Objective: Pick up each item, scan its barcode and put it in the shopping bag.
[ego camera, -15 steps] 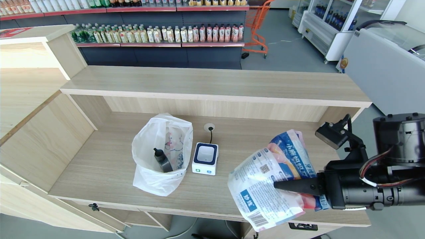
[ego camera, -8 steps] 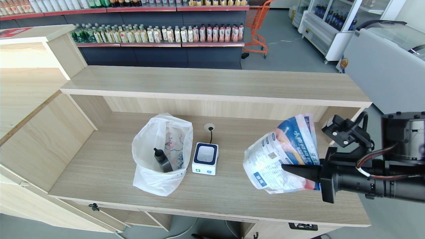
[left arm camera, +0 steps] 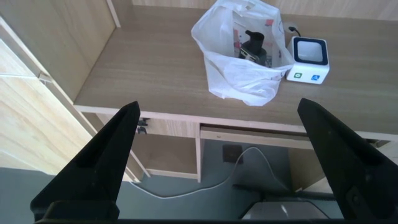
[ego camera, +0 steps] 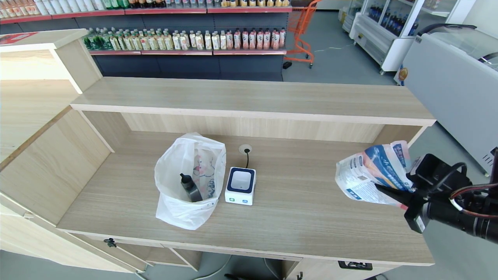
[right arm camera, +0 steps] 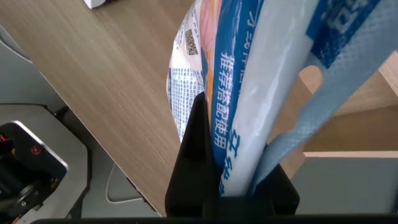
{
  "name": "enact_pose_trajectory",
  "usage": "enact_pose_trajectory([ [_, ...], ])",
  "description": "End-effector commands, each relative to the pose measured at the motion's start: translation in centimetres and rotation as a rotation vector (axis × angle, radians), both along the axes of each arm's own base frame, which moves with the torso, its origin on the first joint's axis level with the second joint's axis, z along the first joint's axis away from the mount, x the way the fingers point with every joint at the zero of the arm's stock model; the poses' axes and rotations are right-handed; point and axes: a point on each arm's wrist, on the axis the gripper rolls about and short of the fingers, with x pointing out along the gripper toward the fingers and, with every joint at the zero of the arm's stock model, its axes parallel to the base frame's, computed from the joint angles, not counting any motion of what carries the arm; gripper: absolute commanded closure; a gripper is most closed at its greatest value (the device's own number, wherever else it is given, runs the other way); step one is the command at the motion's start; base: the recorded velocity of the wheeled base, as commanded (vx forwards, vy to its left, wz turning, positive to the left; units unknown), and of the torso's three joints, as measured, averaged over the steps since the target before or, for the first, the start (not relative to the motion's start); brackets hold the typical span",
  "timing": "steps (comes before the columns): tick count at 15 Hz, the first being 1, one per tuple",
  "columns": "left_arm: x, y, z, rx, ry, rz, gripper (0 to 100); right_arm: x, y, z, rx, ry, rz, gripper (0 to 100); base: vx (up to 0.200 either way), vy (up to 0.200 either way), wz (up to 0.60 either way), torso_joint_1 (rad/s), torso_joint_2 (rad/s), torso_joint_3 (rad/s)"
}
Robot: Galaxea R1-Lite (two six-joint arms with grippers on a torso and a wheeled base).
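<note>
My right gripper (ego camera: 393, 191) is shut on a blue, white and pink snack packet (ego camera: 369, 173), held above the right end of the wooden counter (ego camera: 295, 210). In the right wrist view the packet (right arm camera: 249, 99) stands clamped between the black fingers (right arm camera: 196, 155). A white shopping bag (ego camera: 189, 181) stands open on the counter's left part, with a dark bottle (ego camera: 190, 187) and a printed packet inside. Just right of it sits the white and blue barcode scanner (ego camera: 241, 185). My left gripper (left arm camera: 221, 155) is open, off the counter's front edge, with the bag (left arm camera: 239, 53) and scanner (left arm camera: 309, 59) beyond it.
A raised shelf (ego camera: 249, 97) runs along the back of the counter, and a wooden side wall (ego camera: 50, 163) closes its left. The scanner's cable runs to a grommet (ego camera: 245, 148) behind it. Store shelves and freezers stand in the room behind.
My right arm has swung right and back with the packet, from near the counter's front centre-right to its right end. The packet has turned more edge-on. Bag and scanner have not moved.
</note>
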Motion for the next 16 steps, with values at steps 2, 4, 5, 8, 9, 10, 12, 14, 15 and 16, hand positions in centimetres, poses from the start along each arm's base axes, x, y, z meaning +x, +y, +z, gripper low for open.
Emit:
enact_pose_trajectory([
  [2, 0.0, 0.0, 0.0, -0.001, 0.0, 0.0, 0, -0.4, -0.3, -0.2, 0.009, 0.01, -0.012, 100, 0.0, 0.0, 0.0, 0.0, 0.0, 0.0],
  [4, 0.0, 0.0, 0.0, 0.0, 0.0, 0.0, 0, -0.6, -0.4, -0.5, 0.029, 0.03, -0.017, 100, 0.0, 0.0, 0.0, 0.0, 0.0, 0.0],
  [5, 0.0, 0.0, 0.0, 0.003, 0.0, 0.001, 0, -0.5, -0.4, -0.6, 0.036, 0.036, -0.005, 100, 0.0, 0.0, 0.0, 0.0, 0.0, 0.0],
  [8, 0.0, 0.0, 0.0, 0.0, 0.0, 0.0, 0, -0.4, -0.3, -0.7, 0.076, 0.06, 0.024, 100, 0.0, 0.2, 0.0, 0.004, 0.0, 0.002],
  [9, 0.0, 0.0, 0.0, 0.002, 0.0, 0.0, 0, -0.4, -0.3, -0.7, 0.093, 0.069, 0.023, 100, 0.0, 0.2, 0.0, 0.002, 0.0, 0.002],
  [10, 0.0, 0.0, 0.0, 0.002, 0.0, 0.0, 0, -0.3, -0.2, -0.7, 0.103, 0.075, 0.021, 100, 0.0, 0.2, 0.0, -0.002, 0.01, 0.002],
  [12, 0.0, 0.0, 0.0, 0.003, 0.0, 0.0, 0, 0.0, -0.2, -0.8, 0.127, 0.091, 0.018, 100, 0.0, 0.2, 0.0, 0.0, 0.0, 0.002],
  [14, 0.0, 0.0, 0.0, 0.003, 0.0, 0.0, 0, 0.3, -0.2, -0.9, 0.133, 0.103, 0.019, 100, 0.0, 0.2, 0.0, 0.012, 0.01, 0.0],
  [15, 0.0, 0.0, 0.0, 0.003, 0.0, 0.0, 0, 0.4, -0.1, -1.0, 0.14, 0.108, 0.018, 100, 0.0, 0.2, 0.0, -0.002, 0.0, 0.007],
  [16, 0.0, 0.0, 0.0, 0.003, 0.0, 0.0, 0, 0.6, -0.1, -1.0, 0.146, 0.114, 0.015, 100, 0.0, 0.2, 0.0, -0.002, 0.0, 0.007],
])
